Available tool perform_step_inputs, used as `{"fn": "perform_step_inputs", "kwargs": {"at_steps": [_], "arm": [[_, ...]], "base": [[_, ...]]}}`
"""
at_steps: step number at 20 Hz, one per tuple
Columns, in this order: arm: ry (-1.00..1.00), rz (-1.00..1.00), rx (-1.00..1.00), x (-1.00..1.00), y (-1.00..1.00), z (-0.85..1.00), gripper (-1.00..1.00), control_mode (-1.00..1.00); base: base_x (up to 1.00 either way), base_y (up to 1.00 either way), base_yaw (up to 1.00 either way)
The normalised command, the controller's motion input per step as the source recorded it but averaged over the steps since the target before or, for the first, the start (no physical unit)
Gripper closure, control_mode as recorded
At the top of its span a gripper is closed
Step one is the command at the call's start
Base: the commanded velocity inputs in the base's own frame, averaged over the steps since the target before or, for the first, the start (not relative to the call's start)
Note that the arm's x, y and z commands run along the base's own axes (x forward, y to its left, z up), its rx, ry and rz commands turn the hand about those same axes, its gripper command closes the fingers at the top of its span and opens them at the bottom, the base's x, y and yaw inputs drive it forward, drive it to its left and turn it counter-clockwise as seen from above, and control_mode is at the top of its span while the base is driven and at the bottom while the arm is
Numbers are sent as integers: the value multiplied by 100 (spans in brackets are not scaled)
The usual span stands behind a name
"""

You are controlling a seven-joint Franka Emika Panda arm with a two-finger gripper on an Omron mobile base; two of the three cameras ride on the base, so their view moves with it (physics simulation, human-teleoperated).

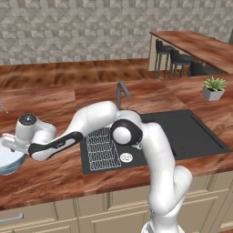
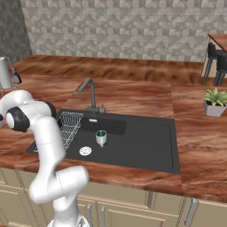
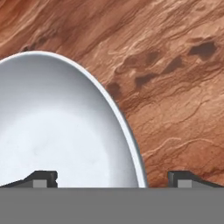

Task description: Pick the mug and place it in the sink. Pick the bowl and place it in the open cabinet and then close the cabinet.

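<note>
The large white bowl (image 1: 6, 160) sits on the wooden counter at the far left edge of the left base view. In the hand view its white inside (image 3: 57, 131) takes up the left half. My gripper (image 3: 113, 179) is open just above the bowl's rim, one fingertip (image 3: 41, 177) over the inside and the other over the counter outside. The hand (image 1: 9, 144) hangs over the bowl's far right edge. The grey mug (image 2: 101, 138) stands upright in the black sink (image 2: 146, 144), beside the drain (image 2: 85, 151). The wall cabinet is out of view.
A white wire rack (image 1: 102, 148) lies in the sink's left part, under the grey faucet (image 1: 121, 93). A potted plant (image 1: 214, 88) stands at the right. Bar stools (image 1: 178, 59) line the far counter. A pale container (image 2: 4, 73) and a dark bottle (image 2: 16, 76) stand at the far left.
</note>
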Motion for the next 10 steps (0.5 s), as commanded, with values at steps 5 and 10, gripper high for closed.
{"fn": "perform_step_inputs", "kwargs": {"at_steps": [5, 10], "arm": [[0, 0, 0, 0, 7, -21, 100, -100], [2, 0, 0, -12, -6, 0, 100, -100]], "base": [[0, 0, 0], [0, 0, 0]]}}
